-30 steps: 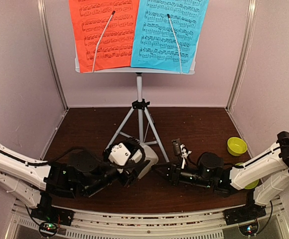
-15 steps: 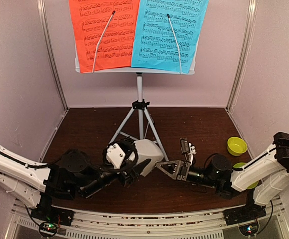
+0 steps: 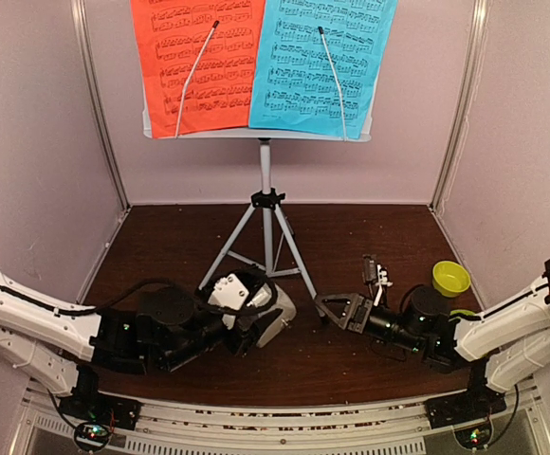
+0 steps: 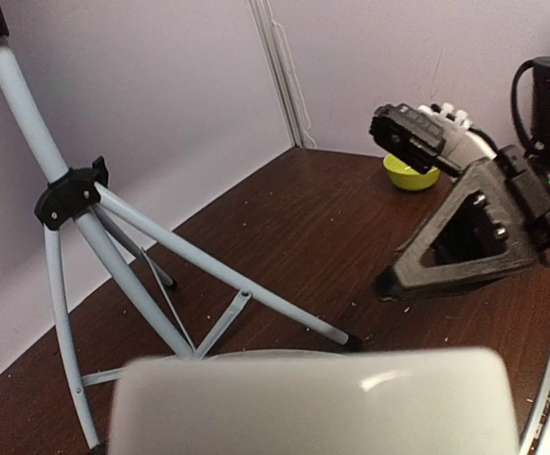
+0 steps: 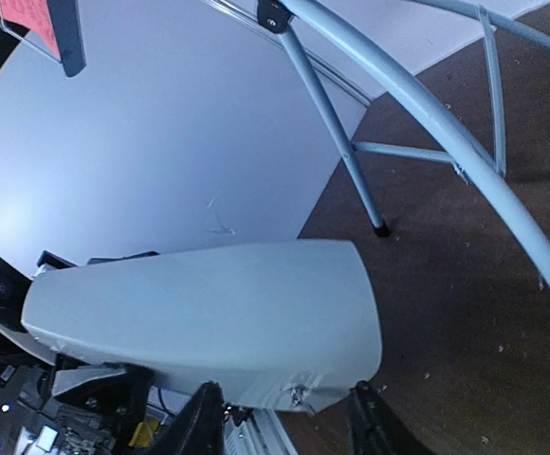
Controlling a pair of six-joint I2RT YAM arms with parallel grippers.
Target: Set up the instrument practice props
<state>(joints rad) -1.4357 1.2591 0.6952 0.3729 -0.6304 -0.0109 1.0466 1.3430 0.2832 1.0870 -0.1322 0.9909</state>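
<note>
Pale-grey metronome (image 3: 278,313) lies tilted just in front of the music stand's tripod (image 3: 267,237), near its right front leg. It is gripped by the left fingers (image 3: 253,327) and does not yet stand upright on the desk (image 3: 370,237). A second ago the right fingers (image 5: 202,425) were closed right beside it; now they have parted and drawn back to the right of the tripod, holding nothing. The left arm alone now has the metronome, and setting it upright looks like the step left. Red page (image 3: 197,57) and blue page (image 3: 322,57) already sit on the stand above the tripod. The tripod's legs crowd the space just behind the metronome, while a lime-green bowl (image 3: 450,278) sits well right of the tripod, out of the way
</note>
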